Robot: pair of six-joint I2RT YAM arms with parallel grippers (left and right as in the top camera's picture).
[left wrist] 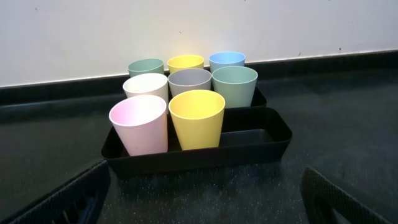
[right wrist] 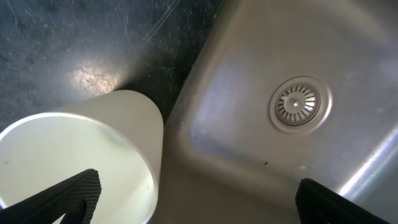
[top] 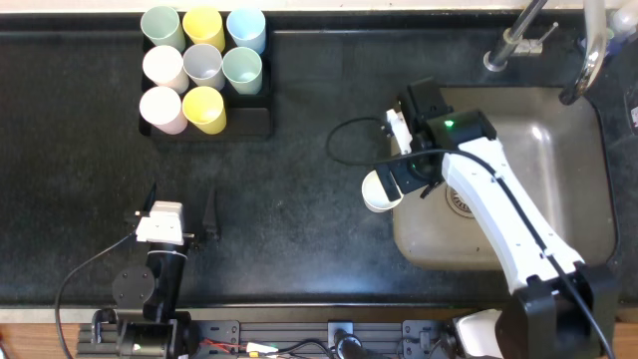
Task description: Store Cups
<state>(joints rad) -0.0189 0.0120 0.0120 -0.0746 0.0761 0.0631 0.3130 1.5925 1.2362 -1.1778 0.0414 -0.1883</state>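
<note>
Top view: a black plastic tray (top: 251, 122) sat at the far left of the dark speckled bench (top: 299, 239). It held eight pastel plastic cups (top: 204, 65), with one slot bare at its near right corner. My guess is that slot was for the last cup. That one, a cream plastic cup (top: 377, 191), stood mouth up on the bench just beside the rim of the stainless steel sink (top: 558, 160), well apart from the tray. The right pincer (top: 407, 178) hung over it at the sink edge. The left pincer (top: 180, 207) sat near its own base, released, with nothing in it. It was probably parked there to leave the route to the tray free.

Left wrist view: the tray was dead ahead, cups upright in rows, with the bare slot next to the front yellow cup. A plain pale wall (left wrist: 261, 25) ran behind the bench.

Right wrist view: the right pincer was released, fingers wide apart. One finger overlapped the cup's mouth and the other was over the basin. I couldn't tell whether that finger was inside the rim or only above it. The cup wasn't clamped. A round metal drain (right wrist: 300, 102) showed in the basin. The bench top looked scuffed, with a glare patch by the cup.
</note>
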